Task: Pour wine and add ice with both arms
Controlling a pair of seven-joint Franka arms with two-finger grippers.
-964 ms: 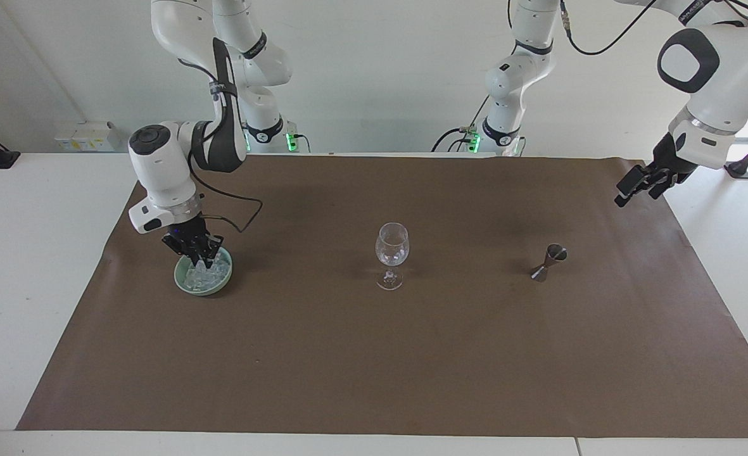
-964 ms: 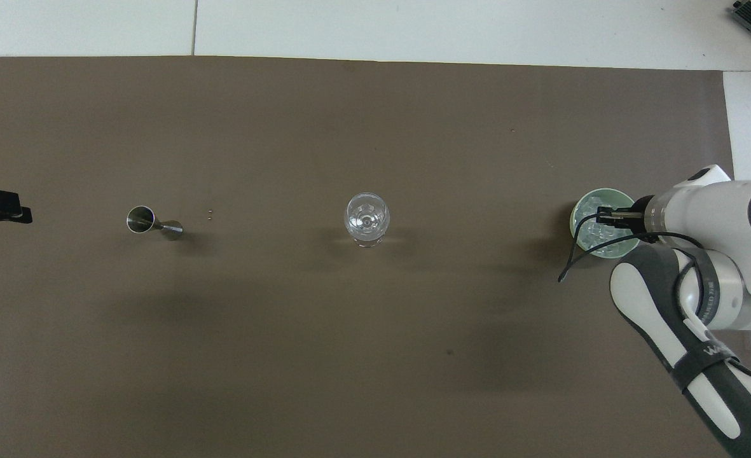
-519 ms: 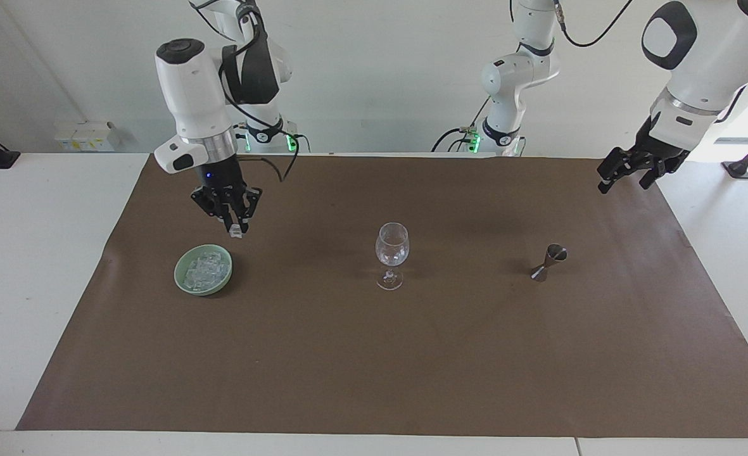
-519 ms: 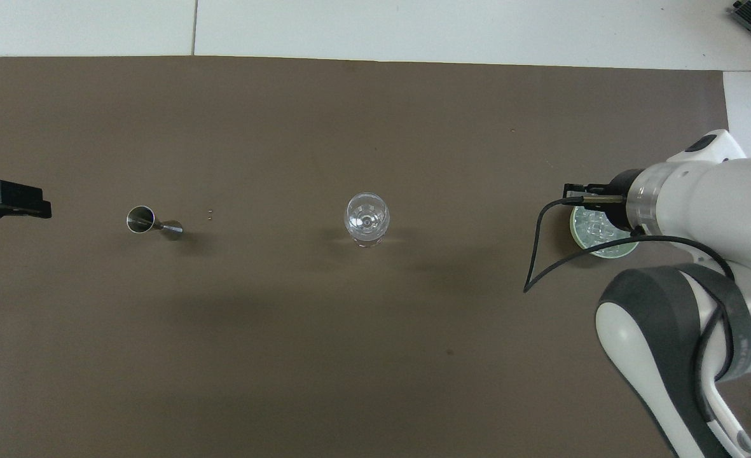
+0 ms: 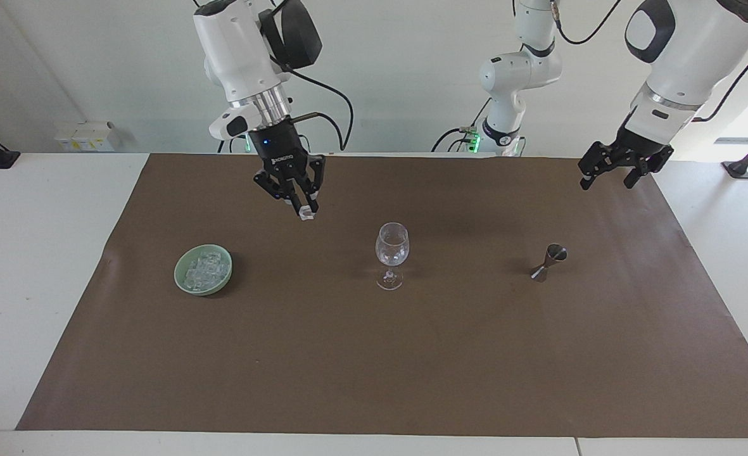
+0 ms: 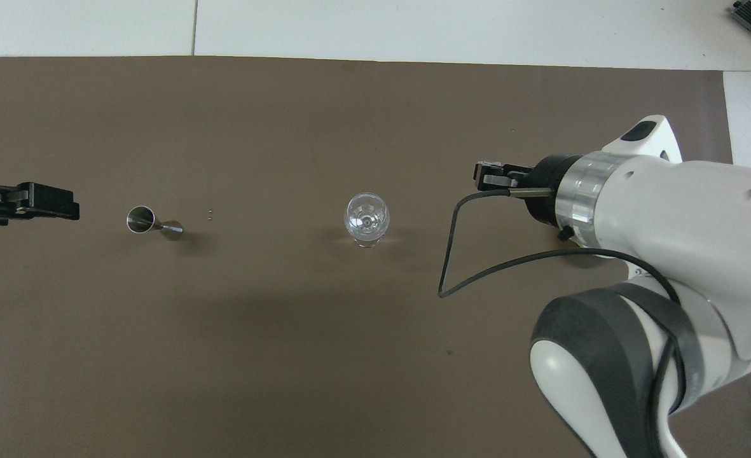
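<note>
Facing view: right gripper (image 5: 307,212) carries an ice cube (image 5: 308,216) in the air, between the green bowl (image 5: 203,270) and the wine glass (image 5: 391,254).

Its fingers pinch only the cube's top, so I'd fear it slipping onto the brown mat (image 5: 374,354), or clipping the glass rim on release. The left gripper (image 5: 607,172) hangs with fingers spread, empty, over the mat's edge above the jigger (image 5: 548,261); more ice (image 5: 206,268) sits in the bowl.
</note>
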